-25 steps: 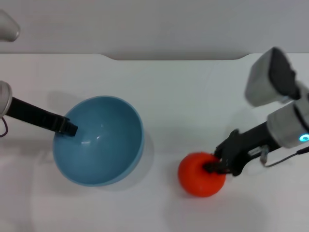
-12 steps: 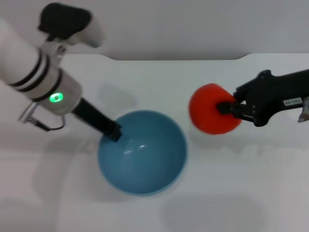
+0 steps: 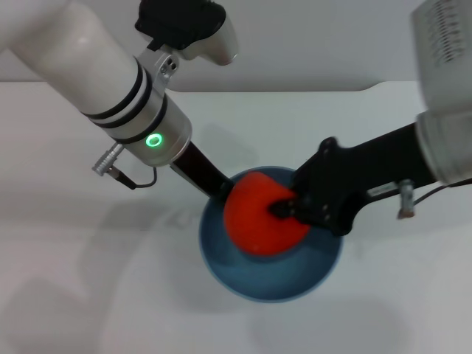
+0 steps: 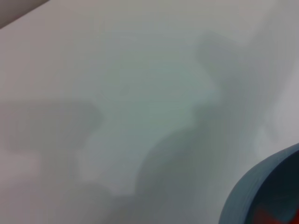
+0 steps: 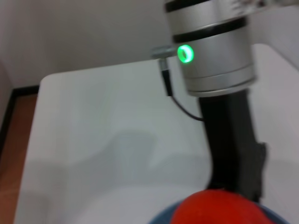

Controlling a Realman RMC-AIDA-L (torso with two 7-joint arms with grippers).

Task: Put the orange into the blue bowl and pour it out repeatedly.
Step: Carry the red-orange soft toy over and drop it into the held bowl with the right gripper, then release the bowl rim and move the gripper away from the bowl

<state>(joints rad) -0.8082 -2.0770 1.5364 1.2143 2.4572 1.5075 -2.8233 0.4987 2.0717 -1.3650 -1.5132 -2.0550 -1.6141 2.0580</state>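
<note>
My right gripper [image 3: 284,210] pinches the soft, squashy red-orange fruit [image 3: 262,215] sideways over the glossy light-blue bowl [image 3: 221,258], whose slippery rim my left gripper [image 3: 221,193] clamps.

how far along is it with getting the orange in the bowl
Done: the orange is picked up and brought over the blue bowl. In hand: the right hand grips it just above the bowl's inside, while the left hand holds the bowl's rim. Left: letting go of the orange, then pouring it out.
</note>
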